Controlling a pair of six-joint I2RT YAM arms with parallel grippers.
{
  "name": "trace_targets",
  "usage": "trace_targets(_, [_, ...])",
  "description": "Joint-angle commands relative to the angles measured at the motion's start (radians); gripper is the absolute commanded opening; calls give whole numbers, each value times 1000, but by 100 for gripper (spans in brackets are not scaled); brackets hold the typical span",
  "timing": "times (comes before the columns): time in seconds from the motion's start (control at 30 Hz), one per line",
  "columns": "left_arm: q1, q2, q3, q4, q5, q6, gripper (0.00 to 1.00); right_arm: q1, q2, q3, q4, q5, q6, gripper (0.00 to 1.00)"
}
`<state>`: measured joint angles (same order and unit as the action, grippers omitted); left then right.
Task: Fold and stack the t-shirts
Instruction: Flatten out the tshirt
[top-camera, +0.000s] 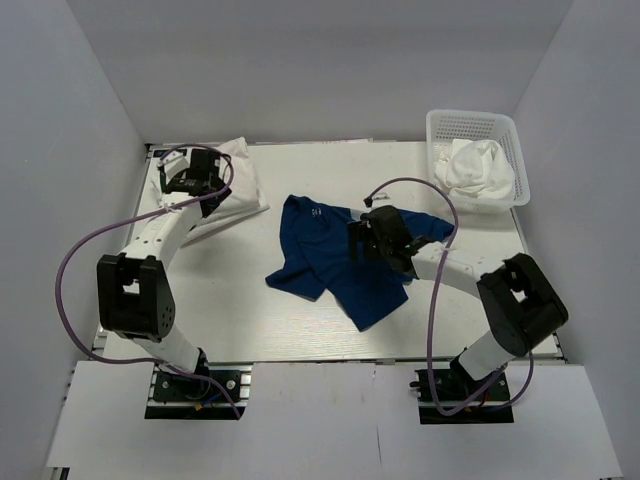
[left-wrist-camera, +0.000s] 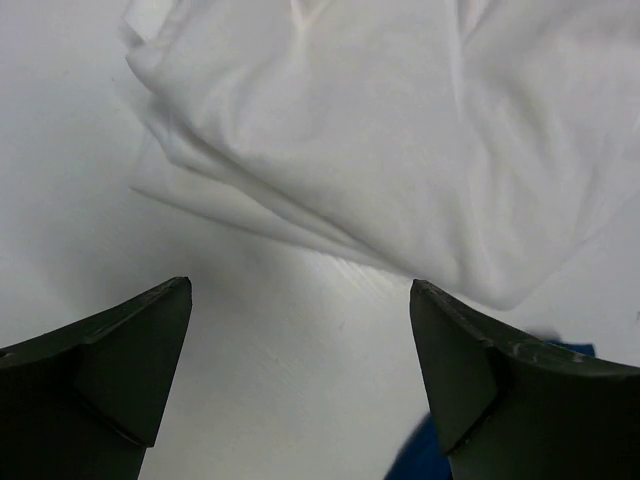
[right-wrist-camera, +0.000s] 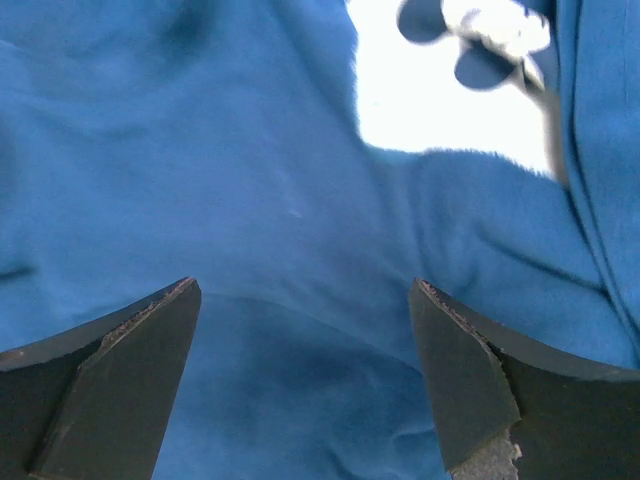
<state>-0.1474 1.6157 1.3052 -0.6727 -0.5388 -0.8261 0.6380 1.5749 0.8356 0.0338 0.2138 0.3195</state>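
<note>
my left end effector (left-wrist-camera: 300, 290) hung with its fingers wide apart, holding nothing, over the bare tabletop (left-wrist-camera: 250, 340) just beside the folded white t-shirts (left-wrist-camera: 400, 130) at the far left. my right end effector (right-wrist-camera: 300, 290) was spread wide too, empty, above the blue t-shirt (top-camera: 335, 270). that shirt lay crumpled mid-tabletop, its long axis slanting from far left to near right, print at the far end. another white t-shirt (top-camera: 478, 165) sat bunched in the basket (top-camera: 470, 120) at the far right.

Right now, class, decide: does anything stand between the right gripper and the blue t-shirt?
Nothing visible does. The right gripper is open above the blue t-shirt, and its wrist view shows only blue cloth between its jaws.
</note>
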Motion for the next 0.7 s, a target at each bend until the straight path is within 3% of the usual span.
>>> trace_targets(0.0, [49,-22,23,128,40,1,100,6,-58,-27,127,-62,-36,90])
trace_targets(0.2, [140,139,185,151,98,13,100,3,-27,-1,101,-57,-42,90])
trace_targets(0.3, [175,258,267,208,195,174,100,3,7,36,89,-44,-42,90])
trace_targets(0.47, [195,406,371,167,315,511,100,2,62,95,72,-44,-63,90])
trace_targets(0.6, [195,378,251,257,376,674,100,3,83,117,90,-44,-86,90])
trace_targets(0.67, [195,406,259,262,376,705,100,5,96,132,87,-45,-91,90])
